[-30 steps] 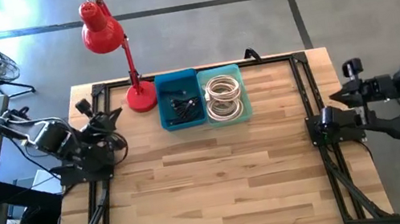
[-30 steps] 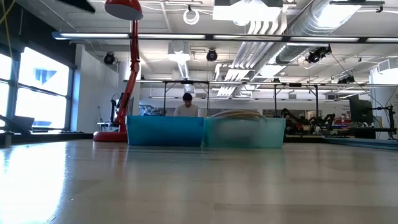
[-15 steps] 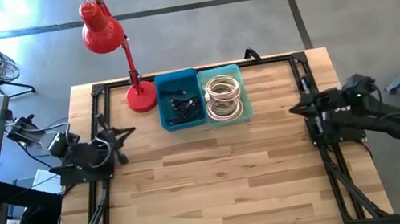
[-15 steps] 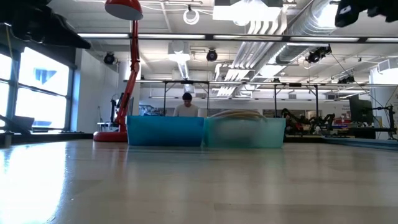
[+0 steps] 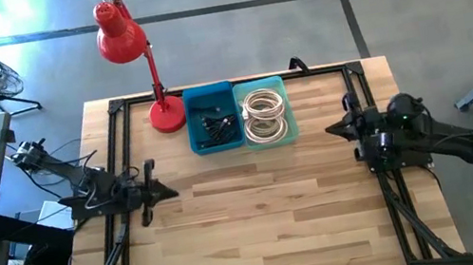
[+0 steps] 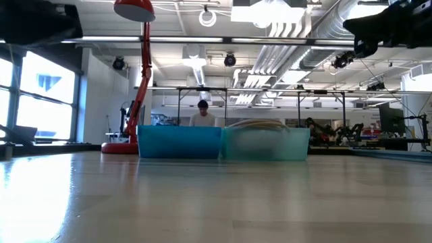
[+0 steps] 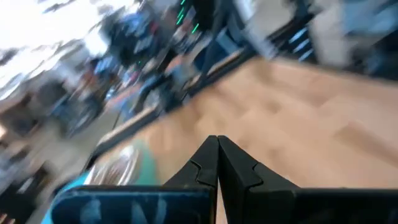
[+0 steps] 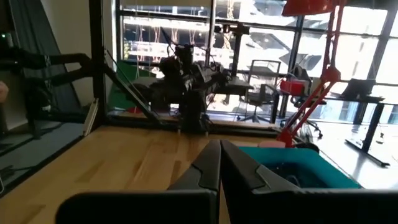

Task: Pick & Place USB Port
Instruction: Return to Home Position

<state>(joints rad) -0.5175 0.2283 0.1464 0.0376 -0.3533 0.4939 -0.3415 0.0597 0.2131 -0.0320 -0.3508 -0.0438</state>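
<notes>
At the far edge of the wooden table [image 5: 269, 214], two bins are set side by side, their walls touching. The blue bin [image 5: 207, 90] is placed just beside the base of the red lamp [image 5: 127, 45], and the green bin [image 5: 259, 82] is placed on its other side, towards the right arm. A tangled black USB cable [image 5: 214, 126] is seen inside the blue bin. A pale brown HDMI cable [image 5: 264, 115], wound into a coil, is seen inside the green bin. Nothing else is seen on the tabletop between the arms.

The left gripper [image 5: 167, 190] is held over the left side of the table, well apart from both bins and pointed towards the middle. In the left wrist view its fingers [image 7: 208, 163] are pressed together, with nothing held between them. The right gripper [image 5: 332, 129] is held over the right side, near the green bin but clear of it. Its fingers [image 8: 210, 163] are likewise closed on nothing.

In the low view a person [image 6: 202, 115] is seen far behind the bins.
</notes>
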